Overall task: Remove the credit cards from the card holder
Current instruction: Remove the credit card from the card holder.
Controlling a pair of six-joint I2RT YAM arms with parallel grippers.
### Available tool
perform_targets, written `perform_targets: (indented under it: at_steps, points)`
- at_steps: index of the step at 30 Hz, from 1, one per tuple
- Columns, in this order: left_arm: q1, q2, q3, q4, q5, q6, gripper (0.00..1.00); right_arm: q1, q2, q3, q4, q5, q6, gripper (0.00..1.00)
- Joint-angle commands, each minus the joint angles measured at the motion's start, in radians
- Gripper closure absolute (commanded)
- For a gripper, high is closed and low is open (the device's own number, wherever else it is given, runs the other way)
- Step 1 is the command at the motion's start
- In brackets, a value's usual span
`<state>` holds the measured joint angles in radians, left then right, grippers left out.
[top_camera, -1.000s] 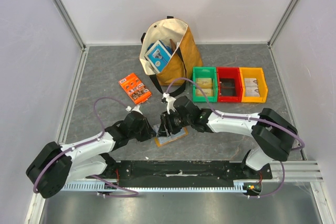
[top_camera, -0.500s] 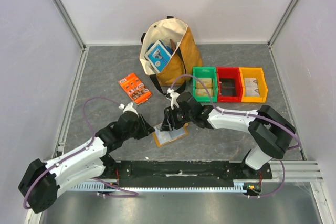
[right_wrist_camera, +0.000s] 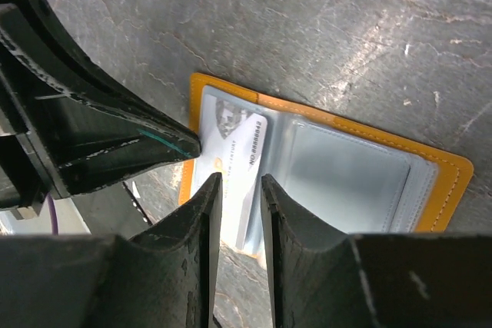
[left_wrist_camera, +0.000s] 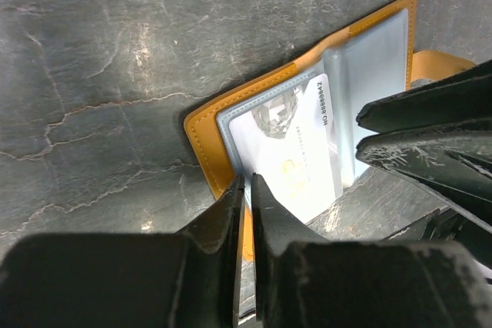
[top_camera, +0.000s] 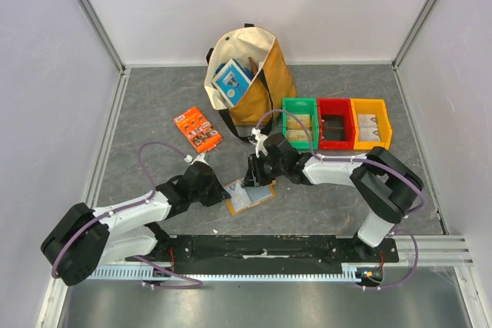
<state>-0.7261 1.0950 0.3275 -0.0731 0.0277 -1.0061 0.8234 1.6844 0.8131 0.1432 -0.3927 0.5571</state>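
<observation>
Orange card holder (right_wrist_camera: 350, 178) lies open, pale card (right_wrist_camera: 238, 151) seemingly half-out.

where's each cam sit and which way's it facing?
Top external: above, behind the bases, looking down at the table; both arms show, left gripper and right gripper at the card holder.
Left wrist: on left arm, looking past own fingers at white card; right gripper enters right.
Right wrist: opposite side, own fingers low, left gripper at left.
Shared: both wrists see card holder and white card.
</observation>
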Motion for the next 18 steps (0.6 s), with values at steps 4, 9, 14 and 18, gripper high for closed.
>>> perform_targets:
  at_steps: [4, 9, 14, 18]
  points:
    - [-0.001, 0.0, -0.048, 0.055, -0.002, -0.046, 0.9, -0.015, 0.061, -0.052, 0.153, -0.09, 0.032, 0.71]
    - [-0.001, 0.0, -0.056, 0.056, -0.002, -0.049, 0.92, -0.023, 0.083, -0.071, 0.213, -0.135, 0.055, 0.78]
    - [-0.002, 0.002, -0.056, 0.056, -0.003, -0.048, 0.96, -0.036, 0.089, -0.098, 0.274, -0.172, 0.084, 0.88]
    - [-0.001, 0.003, -0.056, 0.055, -0.003, -0.048, 0.98, -0.046, 0.09, -0.112, 0.295, -0.19, 0.093, 1.0]
